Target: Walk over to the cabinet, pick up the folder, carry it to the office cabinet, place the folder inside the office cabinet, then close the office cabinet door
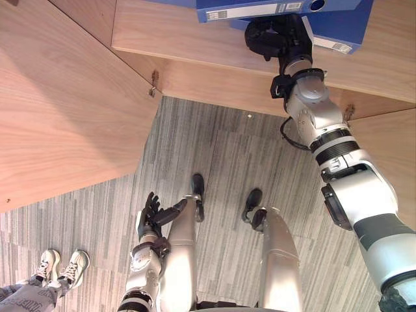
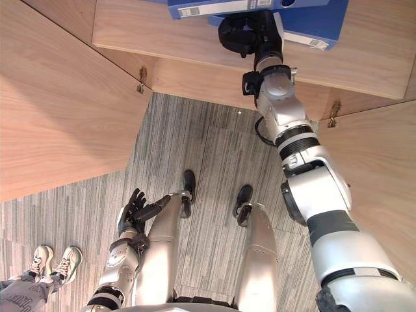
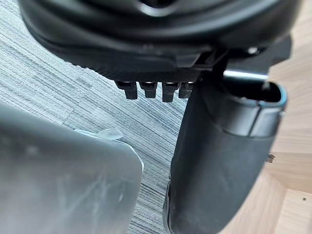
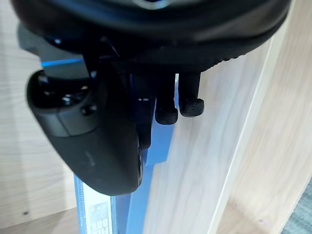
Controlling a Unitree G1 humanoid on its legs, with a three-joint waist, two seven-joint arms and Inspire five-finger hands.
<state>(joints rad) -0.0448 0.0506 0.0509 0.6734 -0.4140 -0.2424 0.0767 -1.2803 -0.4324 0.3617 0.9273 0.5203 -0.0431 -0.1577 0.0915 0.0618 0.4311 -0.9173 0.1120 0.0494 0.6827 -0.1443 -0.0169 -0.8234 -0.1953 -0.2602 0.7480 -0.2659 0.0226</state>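
R hand (image 1: 276, 38) closed against blue folder (image 1: 344, 26) at shelf (image 1: 195, 36) edge, open door (image 1: 65, 97) well left of it, carpet (image 1: 214, 149) below, L hand (image 1: 151, 214) low, fingers relaxed.

Upper centre: right robot hand (image 2: 247, 34), fingers curled, is at blue folder (image 2: 315, 23) lying on cabinet shelf (image 2: 162, 32). Lower left: left robot hand (image 2: 133, 209), fingers relaxed, above carpet (image 2: 195, 143). Bottom-left corner: person's shoes (image 2: 55, 263).

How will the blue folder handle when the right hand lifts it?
Probably stiff: the blue folder shows a flat, board-like edge, so little flop. It may tilt or swing if the right hand pinches it near one edge. The cover looks smooth, so it might slip somewhat in that grip.
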